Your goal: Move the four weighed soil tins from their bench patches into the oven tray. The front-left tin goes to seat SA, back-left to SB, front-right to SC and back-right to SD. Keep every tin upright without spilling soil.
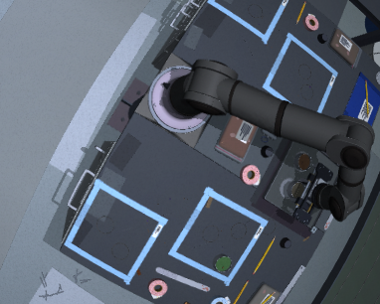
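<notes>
A soil tin (299,189) sits between the fingers of my gripper (301,191), which is closed on it just over the grey oven tray (295,186) at the right side of the bench. A second tin (304,160) with brown soil stands upright in the tray beside it, nearer the back. The arm reaches from its round base (178,99) across the bench to the tray. The tray's seat labels are too small to read, and the arm's wrist hides the tray's far edge.
Four blue-taped squares mark the bench, two in front (115,229) (217,233) and two at the back (300,72). A brown clipboard (237,135) lies by the arm, pink tape rolls (251,174) (157,287) and a green disc (223,263) lie nearby.
</notes>
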{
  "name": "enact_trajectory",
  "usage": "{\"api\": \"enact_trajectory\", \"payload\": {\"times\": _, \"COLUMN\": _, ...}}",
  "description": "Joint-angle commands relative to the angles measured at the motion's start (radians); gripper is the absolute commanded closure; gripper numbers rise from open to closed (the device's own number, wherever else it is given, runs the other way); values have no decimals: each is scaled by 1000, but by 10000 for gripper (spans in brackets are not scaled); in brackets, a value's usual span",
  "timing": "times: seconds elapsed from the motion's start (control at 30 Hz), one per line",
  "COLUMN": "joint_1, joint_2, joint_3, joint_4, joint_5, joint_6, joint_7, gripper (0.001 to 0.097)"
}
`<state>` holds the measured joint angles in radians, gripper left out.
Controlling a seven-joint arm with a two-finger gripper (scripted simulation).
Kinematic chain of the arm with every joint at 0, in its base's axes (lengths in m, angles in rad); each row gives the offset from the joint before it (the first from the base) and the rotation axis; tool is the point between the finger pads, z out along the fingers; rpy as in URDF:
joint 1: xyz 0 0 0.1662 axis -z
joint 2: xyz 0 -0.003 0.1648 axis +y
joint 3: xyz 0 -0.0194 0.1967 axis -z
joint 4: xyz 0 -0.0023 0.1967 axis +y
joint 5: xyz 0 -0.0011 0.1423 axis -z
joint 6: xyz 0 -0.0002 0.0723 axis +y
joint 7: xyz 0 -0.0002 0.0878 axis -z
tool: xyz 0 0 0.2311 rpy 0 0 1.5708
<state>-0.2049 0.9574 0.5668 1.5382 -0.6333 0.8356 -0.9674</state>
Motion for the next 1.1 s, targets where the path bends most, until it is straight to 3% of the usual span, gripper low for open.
{"api": "enact_trajectory", "payload": {"times": 0.0, "joint_1": 0, "joint_2": -2, "joint_3": 1, "joint_4": -1, "joint_5": 0, "joint_6": 0, "joint_7": 0, "gripper": 966}}
{"api": "enact_trajectory", "payload": {"times": 0.23, "joint_1": 1, "joint_2": 4, "joint_3": -3, "joint_4": 1, "joint_5": -4, "joint_6": -8, "joint_7": 3, "gripper": 966}}
{"api": "enact_trajectory", "payload": {"times": 0.5, "joint_1": 17, "joint_2": 59, "joint_3": -42, "joint_4": 23, "joint_5": -41, "joint_6": -86, "joint_7": 34, "gripper": 966}}
{"api": "enact_trajectory", "payload": {"times": 1.07, "joint_1": 18, "joint_2": 59, "joint_3": -42, "joint_4": 23, "joint_5": -42, "joint_6": -87, "joint_7": 34, "gripper": 966}}
